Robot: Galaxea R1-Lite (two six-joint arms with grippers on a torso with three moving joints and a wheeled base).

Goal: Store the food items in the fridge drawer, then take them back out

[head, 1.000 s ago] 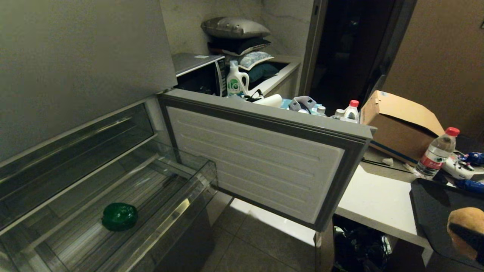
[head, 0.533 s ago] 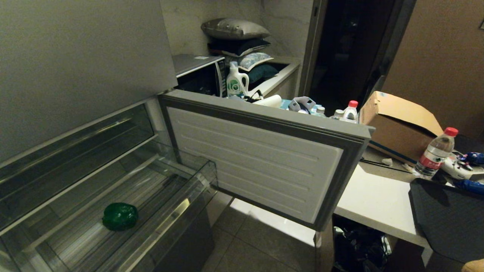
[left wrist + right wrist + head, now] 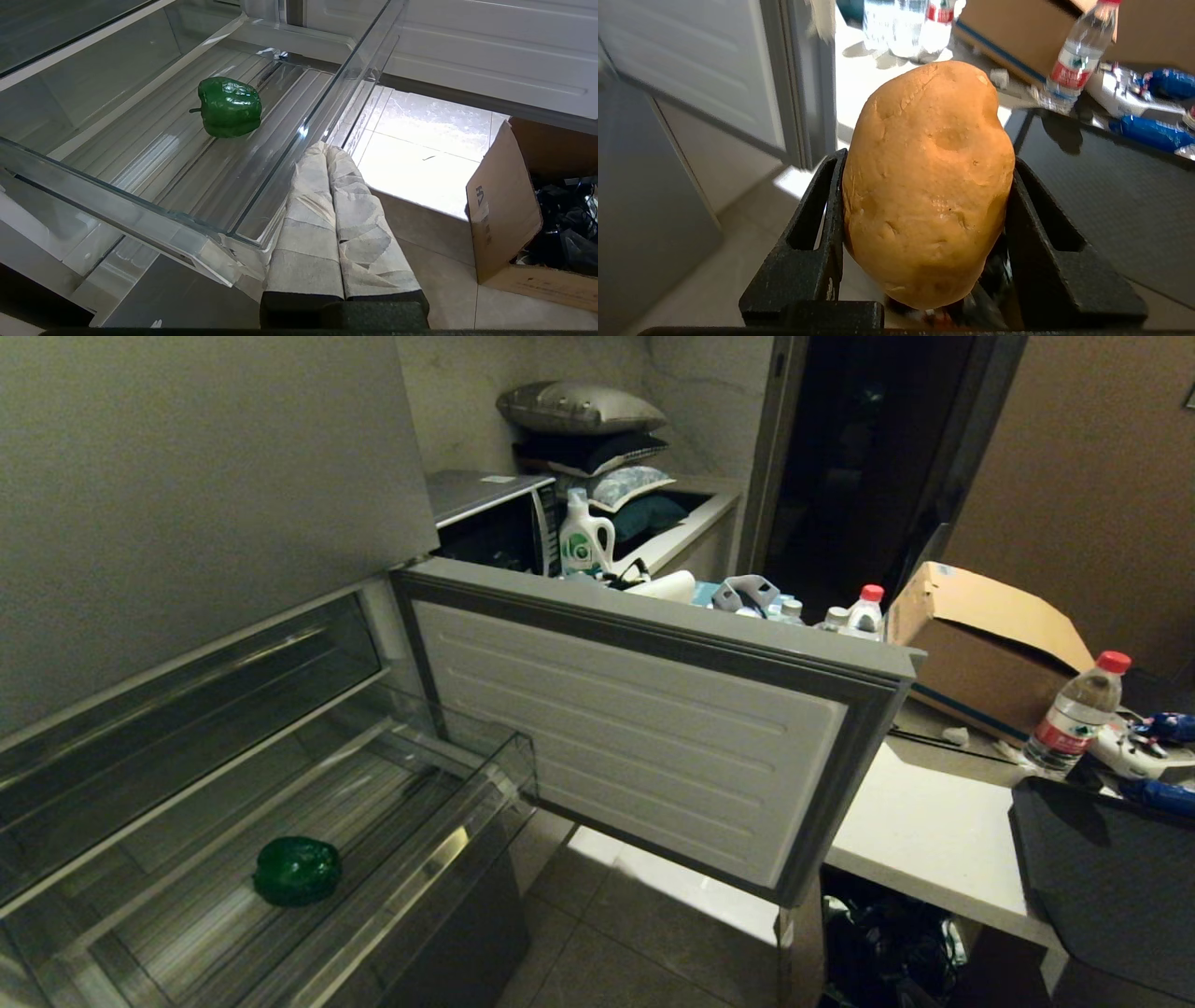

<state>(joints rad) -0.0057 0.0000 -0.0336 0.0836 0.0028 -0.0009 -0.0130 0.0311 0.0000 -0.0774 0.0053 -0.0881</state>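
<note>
Right gripper (image 3: 924,186) is clamped on the tan-brown potato (image 3: 927,182), its two black fingers (image 3: 817,219) pressing the potato's sides so that it stands up between them. Behind it in the right wrist view lie a dark mat (image 3: 1111,196), a red-capped water bottle (image 3: 1078,56) and the open grey fridge door (image 3: 714,65). Neither this gripper nor the potato appears in the head view.

Left gripper (image 3: 327,154) hangs just outside the front corner of the fridge drawer (image 3: 299,135), its cloth-wrapped fingers (image 3: 308,210) pressed together with nothing between them.

Inside the pulled-out clear drawer (image 3: 439,859), the glossy green bell pepper (image 3: 296,870) lies on the ribbed bottom, apart from the walls and nearer the front lip; the left wrist view shows it (image 3: 229,107) with its stem pointing sideways.

To the right of the open door (image 3: 644,728), a white table (image 3: 934,831) carries the dark mat (image 3: 1102,877), a cardboard box (image 3: 990,644) and a water bottle (image 3: 1078,714). Another cardboard box (image 3: 514,210) stands on the tiled floor (image 3: 420,163).
</note>
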